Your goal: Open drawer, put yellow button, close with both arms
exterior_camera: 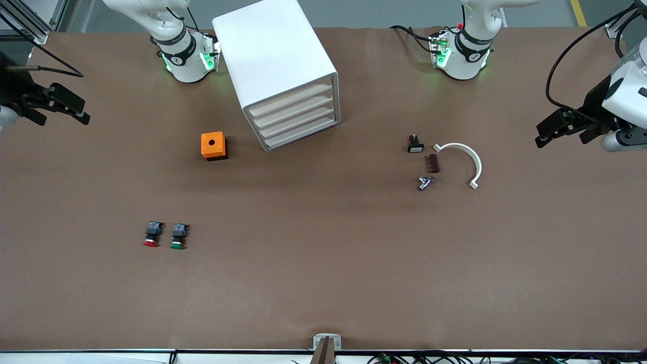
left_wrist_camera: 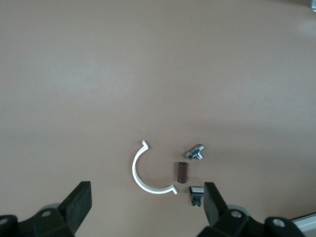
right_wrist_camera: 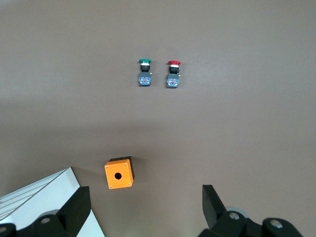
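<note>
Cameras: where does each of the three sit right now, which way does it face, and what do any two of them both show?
Front view: high, facing the robots; shows both bases, the cabinet, left gripper and right gripper, both open.
Left wrist view: looks down past its open fingers at the white clip and small parts.
Right wrist view: looks down past its open fingers at the orange box, green button and red button.
Shared: front and right wrist views both show the orange box.

No legible text, label, brand, number or sign on anything in any view.
</note>
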Robot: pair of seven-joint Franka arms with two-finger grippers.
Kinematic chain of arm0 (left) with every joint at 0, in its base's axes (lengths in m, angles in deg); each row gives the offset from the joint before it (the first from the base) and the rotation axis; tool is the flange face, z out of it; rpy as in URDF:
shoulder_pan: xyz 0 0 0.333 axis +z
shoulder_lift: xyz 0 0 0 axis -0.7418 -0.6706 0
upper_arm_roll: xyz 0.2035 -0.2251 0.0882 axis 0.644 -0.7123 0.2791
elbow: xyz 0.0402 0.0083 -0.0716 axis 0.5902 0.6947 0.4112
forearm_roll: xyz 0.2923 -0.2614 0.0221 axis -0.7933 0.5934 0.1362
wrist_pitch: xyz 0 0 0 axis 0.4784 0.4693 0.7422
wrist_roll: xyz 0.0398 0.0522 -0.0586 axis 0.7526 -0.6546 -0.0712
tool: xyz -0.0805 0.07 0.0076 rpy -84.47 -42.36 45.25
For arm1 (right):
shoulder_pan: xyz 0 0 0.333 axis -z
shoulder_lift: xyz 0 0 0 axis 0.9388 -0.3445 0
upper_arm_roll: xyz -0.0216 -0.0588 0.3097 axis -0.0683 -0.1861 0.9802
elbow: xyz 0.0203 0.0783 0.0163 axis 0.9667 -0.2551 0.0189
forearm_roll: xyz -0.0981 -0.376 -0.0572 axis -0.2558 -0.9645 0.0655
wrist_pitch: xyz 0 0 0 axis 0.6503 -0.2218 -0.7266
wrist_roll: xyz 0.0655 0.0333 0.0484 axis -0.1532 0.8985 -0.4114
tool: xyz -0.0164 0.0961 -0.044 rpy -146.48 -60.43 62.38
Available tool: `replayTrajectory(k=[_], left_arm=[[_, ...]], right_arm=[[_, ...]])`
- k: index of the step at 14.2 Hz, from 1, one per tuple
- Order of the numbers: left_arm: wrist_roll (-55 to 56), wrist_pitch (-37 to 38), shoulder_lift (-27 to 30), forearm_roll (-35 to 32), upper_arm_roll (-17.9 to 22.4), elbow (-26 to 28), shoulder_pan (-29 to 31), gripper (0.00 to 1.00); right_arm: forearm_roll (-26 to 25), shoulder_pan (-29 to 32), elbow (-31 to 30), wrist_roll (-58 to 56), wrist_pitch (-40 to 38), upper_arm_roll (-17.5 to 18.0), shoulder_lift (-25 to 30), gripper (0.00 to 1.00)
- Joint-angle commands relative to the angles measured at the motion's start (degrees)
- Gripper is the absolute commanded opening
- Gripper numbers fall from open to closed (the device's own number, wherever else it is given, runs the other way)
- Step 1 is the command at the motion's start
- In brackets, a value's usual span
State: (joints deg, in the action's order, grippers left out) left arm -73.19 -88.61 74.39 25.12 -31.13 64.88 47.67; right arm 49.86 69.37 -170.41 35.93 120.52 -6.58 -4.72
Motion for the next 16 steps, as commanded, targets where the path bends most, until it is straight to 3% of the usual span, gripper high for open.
replayTrajectory(k=[1, 16], left_arm=[[0.30, 0.45, -0.42, -0.77, -0.30, -1.12, 0.04, 1.00], [-6.47, 1.60, 0.11, -1.12, 0.32, -1.47, 0.65, 1.00]], right_arm=[[0.50, 0.65, -0.87, -0.99, 0.26, 0.05, 1.11, 1.00], [-0.90, 1.27, -0.87, -1.17, -0.18, -0.04, 1.11, 1.00]])
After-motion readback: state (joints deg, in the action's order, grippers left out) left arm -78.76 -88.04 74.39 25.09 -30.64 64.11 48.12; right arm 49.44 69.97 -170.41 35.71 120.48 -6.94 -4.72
